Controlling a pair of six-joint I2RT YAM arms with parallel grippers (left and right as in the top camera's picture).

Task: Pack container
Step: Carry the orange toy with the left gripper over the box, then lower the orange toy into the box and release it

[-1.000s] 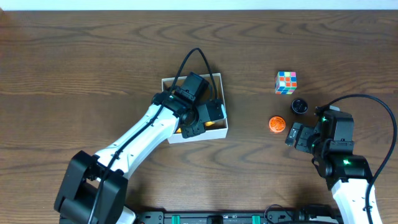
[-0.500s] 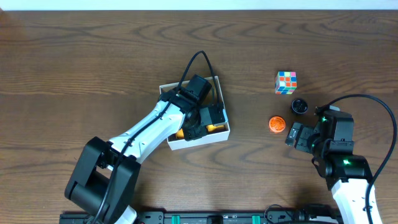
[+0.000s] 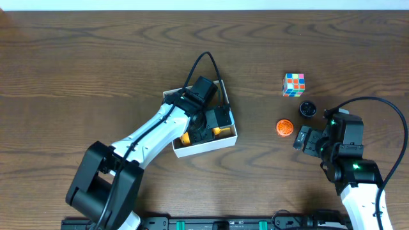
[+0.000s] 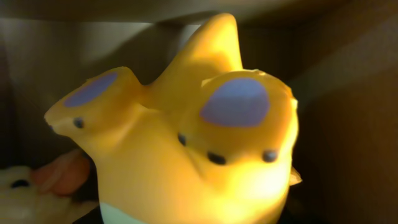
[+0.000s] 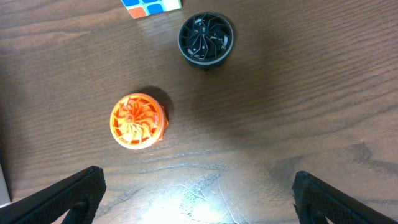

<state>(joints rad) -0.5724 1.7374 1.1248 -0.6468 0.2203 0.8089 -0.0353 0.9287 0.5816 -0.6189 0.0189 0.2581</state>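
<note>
wooden table [image 3: 77,64]: one container [image 3: 204,147], two spinners [image 3: 285,127] [image 3: 308,108], one cube [image 3: 294,84]

A robotics lab bench: left arm [image 3: 150,131], right arm [image 3: 348,153], a wood-grain table [image 3: 77,57] holding a puzzle cube [image 3: 294,84].

Overhead evenly lit, sharp; left wrist dim, yellow toy [image 4: 186,143] blurry w/ glare

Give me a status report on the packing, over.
Left claw in container, grip unclear, yellow toy right at it. Right claw open, empty, by orange disc. Nothing blocking.
</note>
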